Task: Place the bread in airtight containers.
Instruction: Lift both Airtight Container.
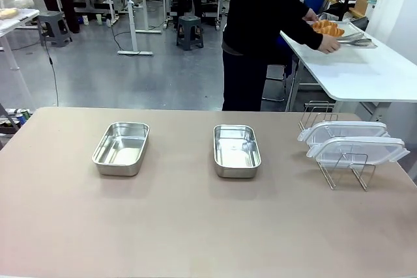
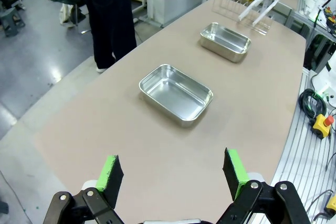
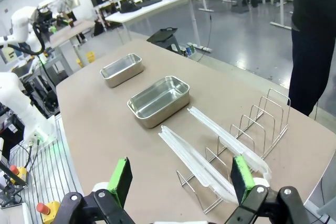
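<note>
Our left hand [image 2: 171, 157] hangs above the near part of the table [image 1: 195, 226], green-padded fingers [image 2: 111, 169] spread wide and holding nothing. Well to the left of the wire rack [image 1: 344, 172] we see a steel container [image 1: 121, 148], shiny and empty. A second steel container [image 1: 236, 150], also empty, stands between that one and the rack, apart from both. Two clear snap lids [image 1: 343, 131] rest slanted on the rack itself, one just in front of the other. Our right hand [image 3: 182, 161] hovers just beside the rack, on its near side, with the jaws wide apart and empty. Well beyond the rack, a person [image 1: 260, 30] in dark clothes stands at a white side table [image 1: 365, 69]. The golden-brown bread [image 1: 328, 28] is there by a metal tray [image 1: 355, 34], with the person's hand [image 1: 330, 45] touching it. We cannot count the pieces.
</note>
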{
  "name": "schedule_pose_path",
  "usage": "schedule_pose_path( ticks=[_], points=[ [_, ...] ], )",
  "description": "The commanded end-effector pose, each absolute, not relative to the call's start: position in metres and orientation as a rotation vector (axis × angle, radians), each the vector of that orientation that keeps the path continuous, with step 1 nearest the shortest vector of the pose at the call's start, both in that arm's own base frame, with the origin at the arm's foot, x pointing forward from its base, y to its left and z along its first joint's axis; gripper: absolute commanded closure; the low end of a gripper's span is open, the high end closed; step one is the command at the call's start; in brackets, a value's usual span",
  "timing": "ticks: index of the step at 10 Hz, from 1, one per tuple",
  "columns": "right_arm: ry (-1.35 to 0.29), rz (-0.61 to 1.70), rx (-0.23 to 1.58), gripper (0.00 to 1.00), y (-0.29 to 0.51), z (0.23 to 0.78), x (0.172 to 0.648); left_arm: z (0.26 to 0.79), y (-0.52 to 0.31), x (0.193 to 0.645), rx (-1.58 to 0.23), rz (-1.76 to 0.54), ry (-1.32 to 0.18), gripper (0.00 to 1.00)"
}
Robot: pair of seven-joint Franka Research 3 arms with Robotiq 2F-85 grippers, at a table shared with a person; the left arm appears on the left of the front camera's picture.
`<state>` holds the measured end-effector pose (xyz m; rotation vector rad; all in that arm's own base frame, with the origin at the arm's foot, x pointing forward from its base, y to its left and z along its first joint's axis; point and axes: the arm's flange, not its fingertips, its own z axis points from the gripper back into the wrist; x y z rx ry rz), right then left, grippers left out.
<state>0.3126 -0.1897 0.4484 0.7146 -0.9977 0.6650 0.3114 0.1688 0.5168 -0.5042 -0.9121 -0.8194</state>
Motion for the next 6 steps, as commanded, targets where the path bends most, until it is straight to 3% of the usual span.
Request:
schedule_pose_path(
  ticks=[1,6],
  points=[
    [-1.032,0.685,0.709,0.0,-0.1914,0.45,0.3175,0.5179,0.17,0.3132,-0.511,-0.835,-0.932,0.0],
    [-1.032,0.685,0.709,0.0,-0.1914,0.45,0.3175,0.5179,0.17,0.3132,-0.511,-0.835,-0.932,0.0]
  ],
)
